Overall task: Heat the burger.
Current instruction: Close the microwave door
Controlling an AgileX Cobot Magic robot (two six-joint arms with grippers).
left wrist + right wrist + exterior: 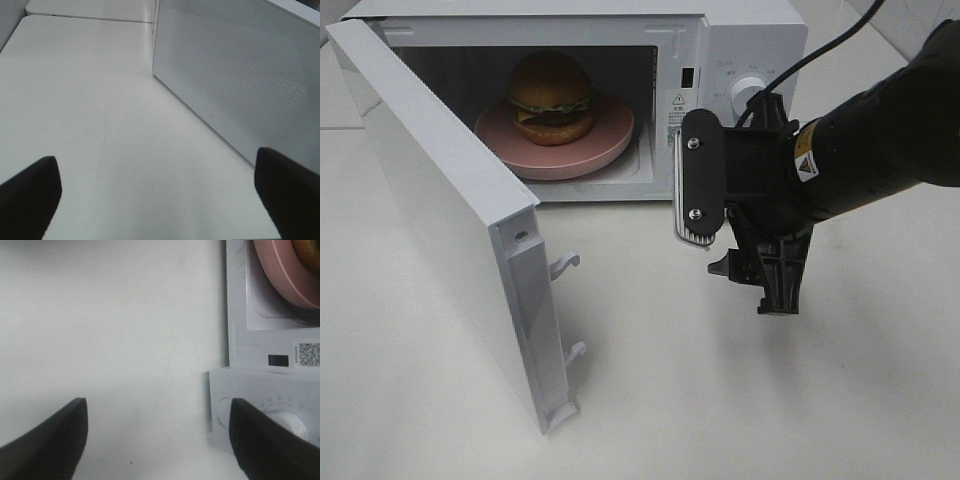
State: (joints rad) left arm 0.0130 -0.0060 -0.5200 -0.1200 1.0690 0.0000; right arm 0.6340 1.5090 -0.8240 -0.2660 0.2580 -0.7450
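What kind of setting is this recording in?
Probably a lab bench staged as a kitchen: a white microwave with its door open, a burger on a pink plate inside, on a plain white table.

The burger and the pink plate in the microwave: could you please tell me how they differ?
The burger is tall and domed; the pink plate is low and wider. The burger shows layers of golden-brown bun, green lettuce, yellow cheese and dark patty; the pink plate is one plain colour. The burger sits on top; the pink plate lies beneath it. Both are round, and both are inside the microwave, whose door stands open.
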